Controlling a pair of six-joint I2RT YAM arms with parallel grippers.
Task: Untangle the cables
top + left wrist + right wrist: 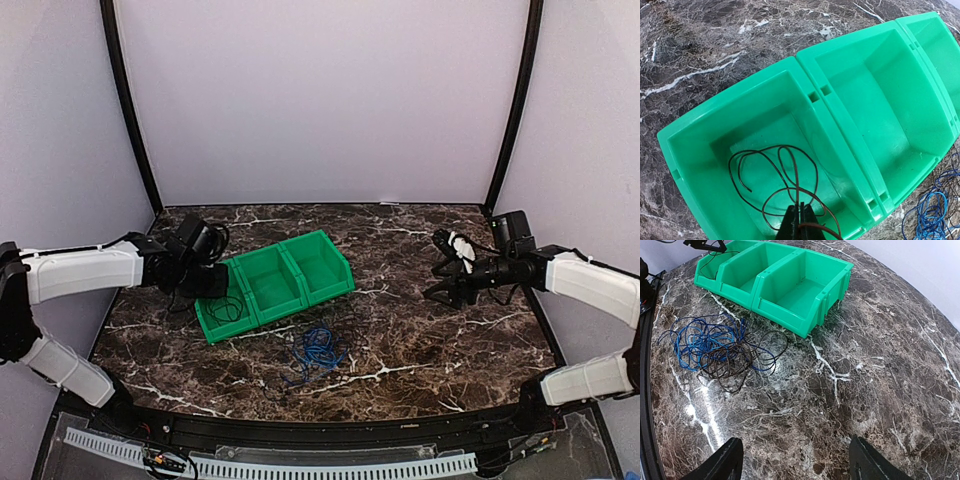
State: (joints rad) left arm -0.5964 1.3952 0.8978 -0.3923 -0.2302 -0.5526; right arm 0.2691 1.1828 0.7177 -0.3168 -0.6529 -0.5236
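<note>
Black cable [785, 146]: pinched in my left claw [800, 222], over green bin [700, 145] end compartment; depositing, I judge; next, release. Right claw [795, 456] wide.

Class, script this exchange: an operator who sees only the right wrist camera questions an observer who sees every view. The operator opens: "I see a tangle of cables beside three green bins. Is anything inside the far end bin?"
Observer: Yes. The left wrist view shows one dark cable looped on the floor of that end bin.
Operator: Has it been let go?
Observer: No. The left gripper is shut on it, over that bin.
Operator: Where does my own gripper stand?
Observer: The top view shows the right gripper open, to the right of the green bins and well apart from the tangle.
</note>
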